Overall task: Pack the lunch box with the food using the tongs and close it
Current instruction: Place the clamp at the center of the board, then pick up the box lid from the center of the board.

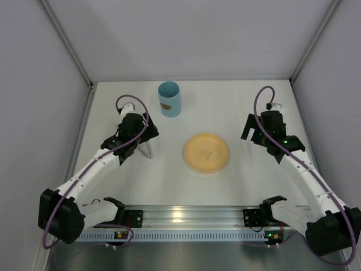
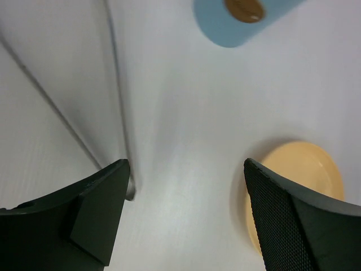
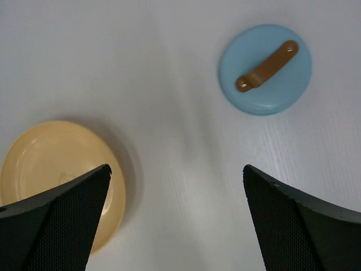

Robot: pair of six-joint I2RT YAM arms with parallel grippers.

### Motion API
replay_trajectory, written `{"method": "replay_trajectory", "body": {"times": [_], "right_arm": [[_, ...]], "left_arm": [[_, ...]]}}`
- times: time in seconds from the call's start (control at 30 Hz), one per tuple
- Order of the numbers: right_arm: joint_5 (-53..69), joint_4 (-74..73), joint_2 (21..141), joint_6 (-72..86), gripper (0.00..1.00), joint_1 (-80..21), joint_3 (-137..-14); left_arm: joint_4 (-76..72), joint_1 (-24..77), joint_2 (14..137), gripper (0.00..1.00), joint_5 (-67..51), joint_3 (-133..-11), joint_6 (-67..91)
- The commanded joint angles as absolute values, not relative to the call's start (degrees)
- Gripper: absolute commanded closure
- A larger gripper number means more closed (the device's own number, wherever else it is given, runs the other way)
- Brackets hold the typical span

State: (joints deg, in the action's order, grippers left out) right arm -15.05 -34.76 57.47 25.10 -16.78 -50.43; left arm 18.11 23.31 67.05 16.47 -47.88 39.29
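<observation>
One light blue lunch box (image 1: 169,99) stands open at the back of the worktop (image 1: 225,101), contents unclear. One yellow plate (image 1: 206,152), one blue lid (image 3: 265,69) and one tongs (image 2: 119,101) lie nearby. Left pincer (image 2: 185,169) and right pincer (image 3: 176,167) gape apart, empty.

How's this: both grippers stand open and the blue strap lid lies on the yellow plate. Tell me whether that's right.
One thing is wrong. The lid lies on the table, apart from the yellow plate; the right wrist view shows it. The left gripper and right gripper do stand open.
</observation>
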Motion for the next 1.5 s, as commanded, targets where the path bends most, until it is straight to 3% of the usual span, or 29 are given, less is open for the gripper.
{"method": "replay_trajectory", "body": {"times": [0.0, 0.17, 0.53, 0.93, 1.47], "right_arm": [[-12.7, -31.3, 60.3, 25.5, 0.0, -5.8, -53.2], [-10.1, -28.7, 65.4, 26.5, 0.04, 5.7, -53.1], [-13.8, -27.3, 81.2, 30.8, 0.16, 6.9, -60.4], [-14.2, -27.1, 88.3, 34.2, 0.51, 7.0, -63.6], [-14.9, -25.5, 94.0, 37.0, 0.53, 7.0, -62.5]], "left_arm": [[24.1, 32.6, 62.3, 0.13, 17.0, -53.3, 35.7], [29.8, 43.0, 56.9, 0.13, 16.4, -56.3, 33.4], [36.4, 44.9, 48.2, 0.13, 14.0, -54.7, 25.7], [38.4, 44.9, 41.7, 0.12, 16.5, -51.3, 22.1], [38.8, 44.9, 38.1, 0.12, 16.3, -48.1, 21.3]]}}
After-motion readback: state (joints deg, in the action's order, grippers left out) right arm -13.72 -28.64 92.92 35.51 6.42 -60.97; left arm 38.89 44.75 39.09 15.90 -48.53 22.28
